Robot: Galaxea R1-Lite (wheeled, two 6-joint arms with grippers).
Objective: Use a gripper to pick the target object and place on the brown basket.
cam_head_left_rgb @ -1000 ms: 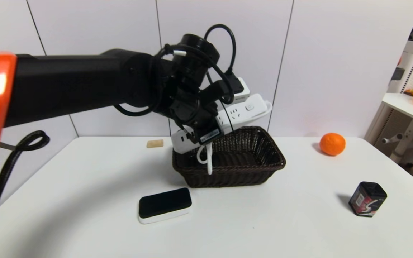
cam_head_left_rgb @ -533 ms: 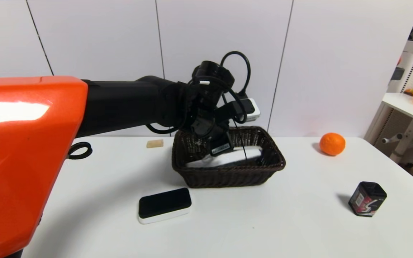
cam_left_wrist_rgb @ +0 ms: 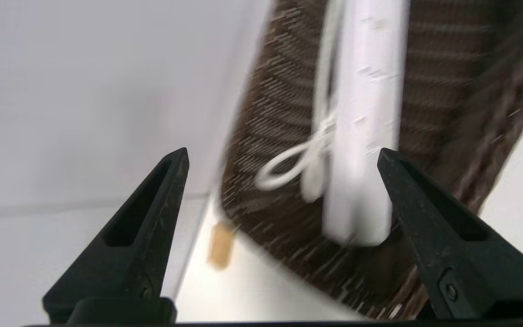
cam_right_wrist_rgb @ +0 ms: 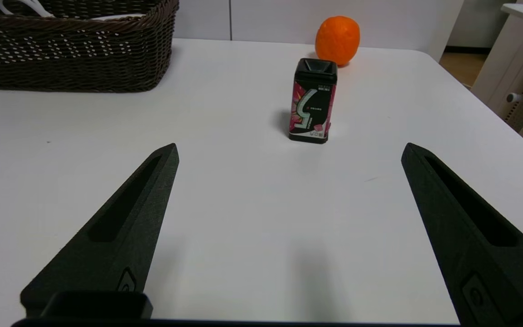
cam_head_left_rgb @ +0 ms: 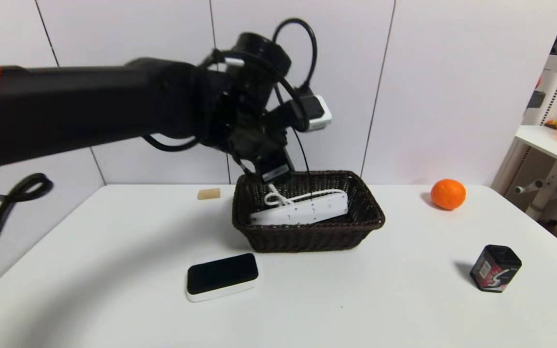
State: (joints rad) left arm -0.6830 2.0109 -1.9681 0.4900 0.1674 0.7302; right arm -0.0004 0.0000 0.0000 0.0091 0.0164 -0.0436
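The white power strip (cam_head_left_rgb: 302, 209) lies inside the brown wicker basket (cam_head_left_rgb: 307, 237) with its bundled cord (cam_head_left_rgb: 278, 197) beside it. It also shows in the left wrist view (cam_left_wrist_rgb: 366, 136), lying in the basket (cam_left_wrist_rgb: 261, 136). My left gripper (cam_head_left_rgb: 271, 178) hangs open and empty just above the basket's back left rim; its jaws stand wide apart in the left wrist view (cam_left_wrist_rgb: 284, 156). My right gripper (cam_right_wrist_rgb: 288, 152) is open and empty low over the table, out of the head view.
A black-topped white block (cam_head_left_rgb: 222, 276) lies in front of the basket. A small tan block (cam_head_left_rgb: 209, 193) sits at the back left. An orange (cam_head_left_rgb: 447, 194) and a dark tin (cam_head_left_rgb: 495, 268) stand to the right; both show in the right wrist view, the tin (cam_right_wrist_rgb: 313, 101) nearer.
My left gripper lowered the power strip into the basket, let it go and rose up and back. The strip now lies in the basket.
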